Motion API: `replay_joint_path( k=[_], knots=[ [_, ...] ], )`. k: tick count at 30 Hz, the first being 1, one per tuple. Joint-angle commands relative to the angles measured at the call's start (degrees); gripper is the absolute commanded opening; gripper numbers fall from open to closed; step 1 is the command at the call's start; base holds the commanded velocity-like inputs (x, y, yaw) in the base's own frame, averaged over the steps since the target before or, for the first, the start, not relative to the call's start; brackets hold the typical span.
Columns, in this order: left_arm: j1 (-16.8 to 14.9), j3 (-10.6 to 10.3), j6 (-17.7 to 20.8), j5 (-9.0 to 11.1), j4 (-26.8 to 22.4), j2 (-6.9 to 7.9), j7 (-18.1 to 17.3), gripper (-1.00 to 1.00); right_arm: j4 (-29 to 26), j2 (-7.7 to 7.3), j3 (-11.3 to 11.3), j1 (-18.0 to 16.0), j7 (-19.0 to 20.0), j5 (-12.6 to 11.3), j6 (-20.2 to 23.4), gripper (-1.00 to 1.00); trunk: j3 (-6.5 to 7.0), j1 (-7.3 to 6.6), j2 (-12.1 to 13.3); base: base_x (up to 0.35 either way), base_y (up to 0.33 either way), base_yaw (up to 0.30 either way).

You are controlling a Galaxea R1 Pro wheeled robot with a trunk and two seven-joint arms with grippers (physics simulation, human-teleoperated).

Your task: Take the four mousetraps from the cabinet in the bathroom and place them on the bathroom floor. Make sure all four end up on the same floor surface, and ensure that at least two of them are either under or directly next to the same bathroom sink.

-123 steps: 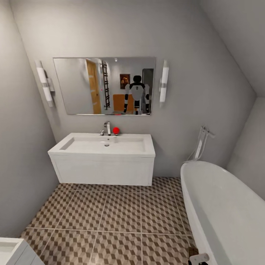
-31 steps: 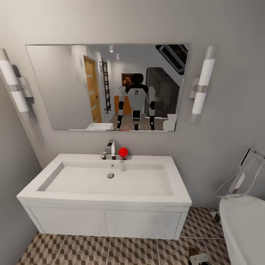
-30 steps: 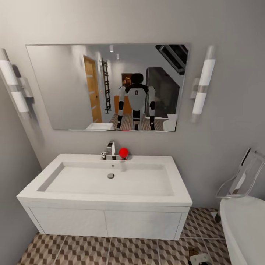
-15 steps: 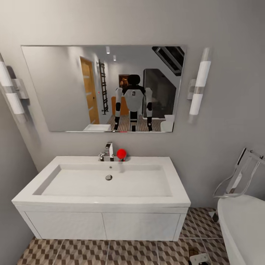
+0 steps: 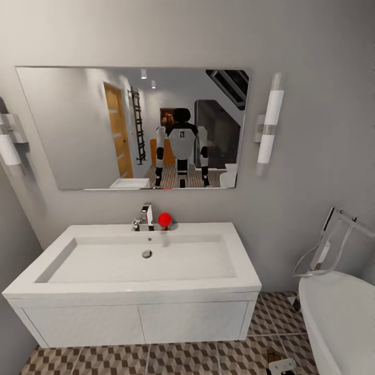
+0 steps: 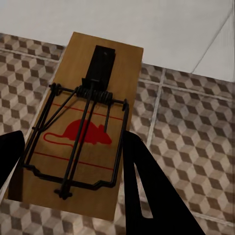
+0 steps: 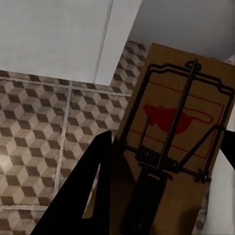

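A tan mousetrap [image 6: 85, 127] with dark wire and a red mouse print sits between the dark fingers of my left gripper [image 6: 73, 169], which is shut on it, above the cube-patterned bathroom floor [image 6: 191, 142]. A second mousetrap [image 7: 174, 132] is held the same way by my right gripper [image 7: 164, 166], close to a white panel. In the head view the white sink [image 5: 130, 286] stands straight ahead on its white vanity, with floor tiles [image 5: 182, 359] below it. The orange-brown cabinet [image 5: 154, 150] appears as a reflection in the mirror, behind my own reflection.
A white bathtub [image 5: 338, 317] with a chrome fitting [image 5: 325, 245] stands at the right. The mirror [image 5: 78, 130] hangs over the sink between two wall lamps [image 5: 268, 127]. A faucet [image 5: 146, 216] and a red ball [image 5: 164, 219] sit at the sink's back edge. Grey walls close in left and right.
The head camera has come much closer to the sink, then shifted rightward, so sink and mirror slid left in the picture. The fixtures themselves have not moved.
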Motion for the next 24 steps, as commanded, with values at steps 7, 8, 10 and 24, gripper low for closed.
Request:
replay_joint_path(
  k=[7,8,10,24],
  knots=[
    [-0.1,-0.5,-0.3,0.5,0.2,-0.09,-0.2,-1.00,0.1,-0.01,-0.3,-0.1,-0.1,0.5,-0.2,-1.00,0.01,0.04,-0.1,0.000,0.000,-0.039],
    [-0.1,-0.5,-0.3,0.5,0.2,-0.10,-0.2,-1.00,0.1,-0.01,-0.3,-0.1,-0.1,0.5,-0.2,-1.00,0.01,0.04,-0.1,0.000,0.000,-0.009],
    [-0.1,-0.5,-0.3,0.5,0.2,-0.11,-0.2,-1.00,0.1,-0.01,-0.3,-0.1,-0.1,0.6,-0.2,-1.00,0.02,0.04,-0.1,0.000,0.000,-0.005],
    [-0.1,-0.5,-0.3,0.5,0.2,-0.03,-0.2,-1.00,0.1,-0.01,-0.3,-0.1,-0.1,0.6,-0.2,-1.00,0.02,0.04,-0.1,0.000,0.079,-0.001]
  ],
)
